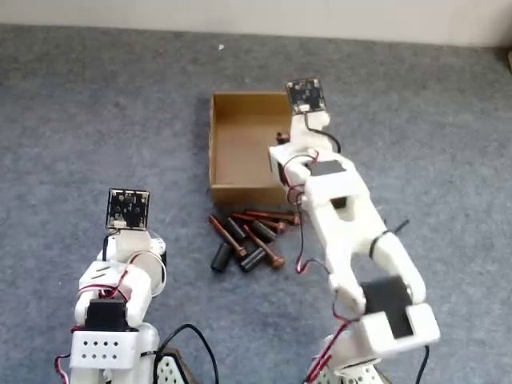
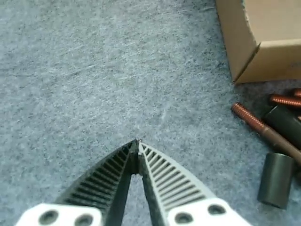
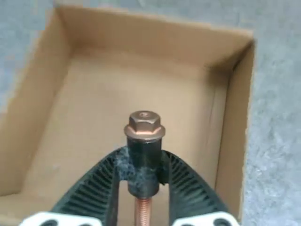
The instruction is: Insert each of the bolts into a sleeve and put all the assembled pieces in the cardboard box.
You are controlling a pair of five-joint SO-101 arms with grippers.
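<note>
Cardboard box (image 1: 240, 144), high view: open-topped on grey carpet. The right arm (image 1: 344, 216) stretches over its near right part, so that arm's jaws hang above the box floor, probably to set a finished piece inside.
Loose pile (image 1: 248, 236), high view: copper bolts and dark sleeves heaped just outside the box's near wall, short of the right arm's jaws. It lies ahead and to the right of the left arm (image 1: 120, 280), and looks to be within reach of both.
Left gripper (image 2: 137, 143), left wrist view: jaws pressed together, tips touching, nothing between them, over bare carpet. It seems to be idle.
Loose bolt (image 2: 263, 129) and loose sleeve (image 2: 275, 179), left wrist view: off to the jaws' right side, apart from them, with the box corner farther ahead on that side.
Right gripper (image 3: 143, 157), right wrist view: jaws pinching the held sleeve (image 3: 143, 174) across its body.
Held bolt (image 3: 145, 127), right wrist view: hex head seated on the sleeve end just beyond the tips, threaded shank showing back between the jaws. Gripping the sleeve likely keeps the pair together.
Box floor, right wrist view: directly under the jaws, so letting go looks like the step in hand.
Writing: none readable on the box or parts.
</note>
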